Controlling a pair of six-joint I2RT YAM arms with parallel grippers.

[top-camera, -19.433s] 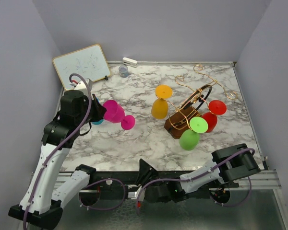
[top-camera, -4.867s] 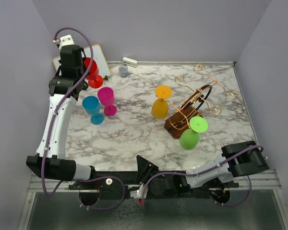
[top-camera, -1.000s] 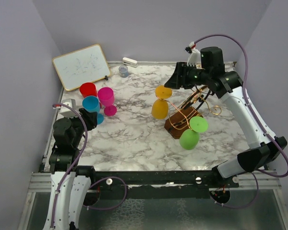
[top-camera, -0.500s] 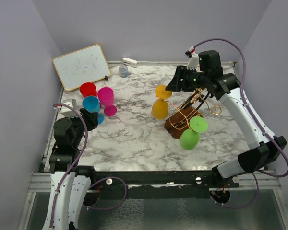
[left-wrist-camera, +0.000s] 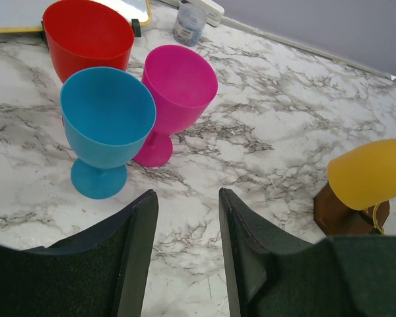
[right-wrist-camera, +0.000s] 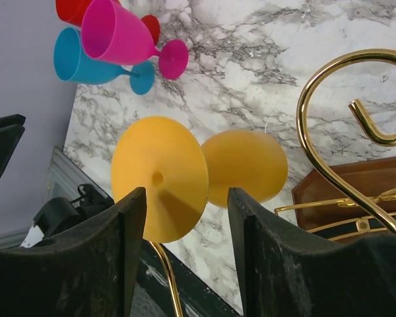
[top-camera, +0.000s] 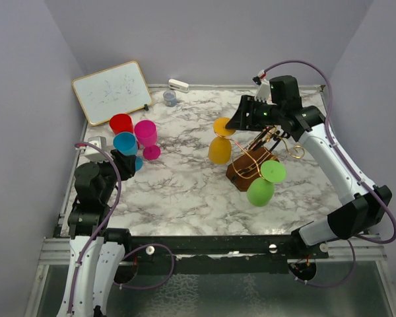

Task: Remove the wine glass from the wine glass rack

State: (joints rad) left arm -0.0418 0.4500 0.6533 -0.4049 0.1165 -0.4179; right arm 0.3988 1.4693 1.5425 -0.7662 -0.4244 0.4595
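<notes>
The orange glass (top-camera: 219,150) (right-wrist-camera: 244,165) is hanging on the rack (top-camera: 240,173) (right-wrist-camera: 356,178) with its round foot turned toward the right hand (top-camera: 238,121) (right-wrist-camera: 185,198) and its bowl lying just beyond. That hand is standing wide, one finger on each side of the foot. As far as the wrist view shows, it is touching neither edge and gripping nothing. Over the last second it has been easing down and in from above the rack while narrowing only a little. So the approach is looking nearly finished, and closing on the foot or stem is likely coming next. The green glass (top-camera: 261,190) is hanging on the side of the rack away from the hand, untouched. Some five seconds back this arm was lying folded at the near edge, and the left arm was carrying the red glass (top-camera: 121,123) (left-wrist-camera: 87,39) high. Now the red glass is standing on the counter (top-camera: 185,191) beside the blue glass (top-camera: 125,143) (left-wrist-camera: 107,125) and the pink glass (top-camera: 146,133) (left-wrist-camera: 179,89). All three are just ahead of the left hand (top-camera: 122,162) (left-wrist-camera: 188,198), which is sitting pulled back, partly open and empty. Further back still, the red glass was on the rack and the pink glass was being carried. Three are therefore off, and two are remaining.
</notes>
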